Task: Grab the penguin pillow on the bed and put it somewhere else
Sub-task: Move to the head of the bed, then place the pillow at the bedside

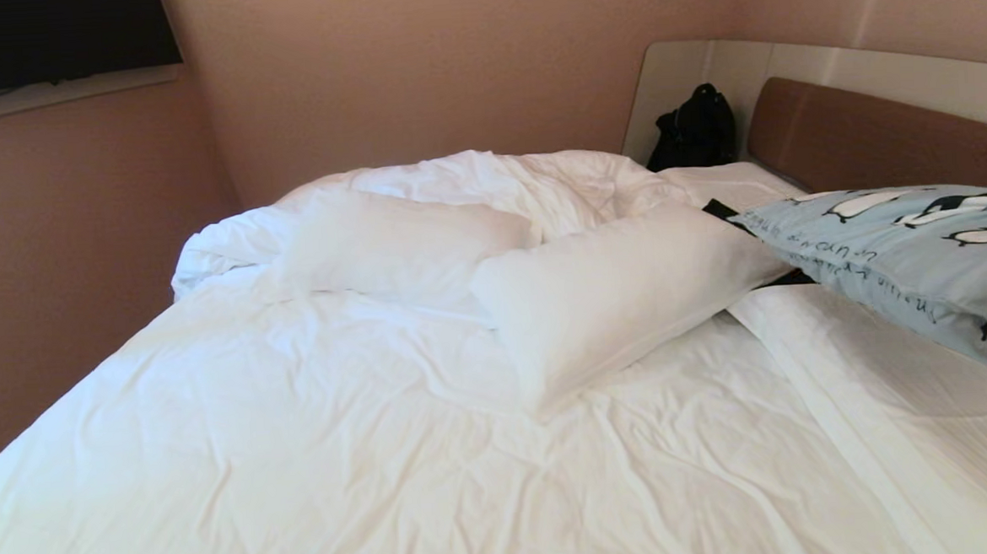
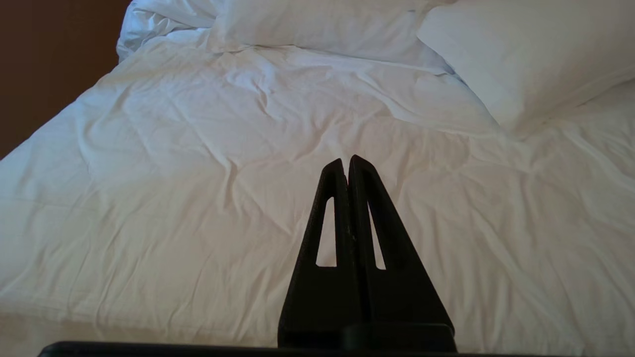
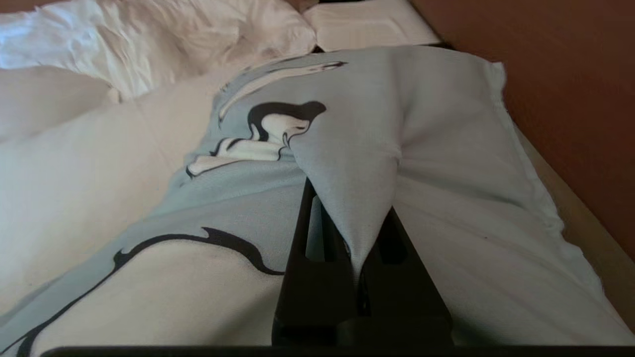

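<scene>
Right end effector (image 3: 354, 233) pinches a fold of the penguin pillow (image 1: 906, 255), held raised at the bed's (image 1: 342, 454) headboard side. Left end effector (image 2: 346, 166) pressed together, empty, above the sheet.

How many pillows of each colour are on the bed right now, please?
White pillows: 2, one and another
Pale-blue penguin pillow: 1, pinched in the shut right gripper
Total: 3
</scene>
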Robot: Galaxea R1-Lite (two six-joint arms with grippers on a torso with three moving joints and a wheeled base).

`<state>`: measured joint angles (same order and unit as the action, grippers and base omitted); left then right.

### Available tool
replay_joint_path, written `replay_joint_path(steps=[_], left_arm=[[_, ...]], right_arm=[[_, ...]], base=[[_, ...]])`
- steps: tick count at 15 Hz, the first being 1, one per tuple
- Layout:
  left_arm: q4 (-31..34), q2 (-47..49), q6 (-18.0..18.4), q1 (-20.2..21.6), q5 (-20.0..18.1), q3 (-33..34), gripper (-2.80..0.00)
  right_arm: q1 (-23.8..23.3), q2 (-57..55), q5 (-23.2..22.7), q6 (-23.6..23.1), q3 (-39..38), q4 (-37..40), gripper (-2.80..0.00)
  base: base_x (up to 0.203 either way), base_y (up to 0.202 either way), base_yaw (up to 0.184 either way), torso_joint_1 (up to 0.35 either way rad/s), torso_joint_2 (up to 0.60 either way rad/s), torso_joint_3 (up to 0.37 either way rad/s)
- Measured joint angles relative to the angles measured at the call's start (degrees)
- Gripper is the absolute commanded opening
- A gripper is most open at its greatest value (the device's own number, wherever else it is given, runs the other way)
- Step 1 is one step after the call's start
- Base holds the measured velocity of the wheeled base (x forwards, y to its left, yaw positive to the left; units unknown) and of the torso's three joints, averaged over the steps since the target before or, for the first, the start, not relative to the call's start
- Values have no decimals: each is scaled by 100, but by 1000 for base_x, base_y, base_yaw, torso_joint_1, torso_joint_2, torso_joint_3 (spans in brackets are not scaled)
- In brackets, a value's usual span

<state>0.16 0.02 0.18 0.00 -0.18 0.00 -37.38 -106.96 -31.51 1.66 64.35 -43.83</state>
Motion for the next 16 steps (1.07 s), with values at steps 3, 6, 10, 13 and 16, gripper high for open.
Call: replay_joint_path(steps=[3, 6, 10, 13, 16], left_arm=[[0, 0, 0, 0, 0, 0, -280], [2, 0, -1, 0, -1, 0, -280], [0, 0, -2, 0, 2, 0, -280], [2, 0, -5, 0, 2, 0, -280], [2, 0, -2, 0, 1, 0, -280]], right_arm=[[-188, -230, -160, -234, 64, 4, -280], [-575, -436, -458, -391, 266, -7, -280], [-954, -832, -836, -438, 647, 3, -280], [-1080, -1220, -911, -621, 787, -13, -280], [-1210, -1524, -914, -963, 797, 18, -280]], base=[[0, 0, 0, 0, 0, 0], [0, 0, 0, 0, 0, 0], [0, 0, 0, 0, 0, 0], [0, 0, 0, 0, 0, 0], [0, 0, 0, 0, 0, 0]])
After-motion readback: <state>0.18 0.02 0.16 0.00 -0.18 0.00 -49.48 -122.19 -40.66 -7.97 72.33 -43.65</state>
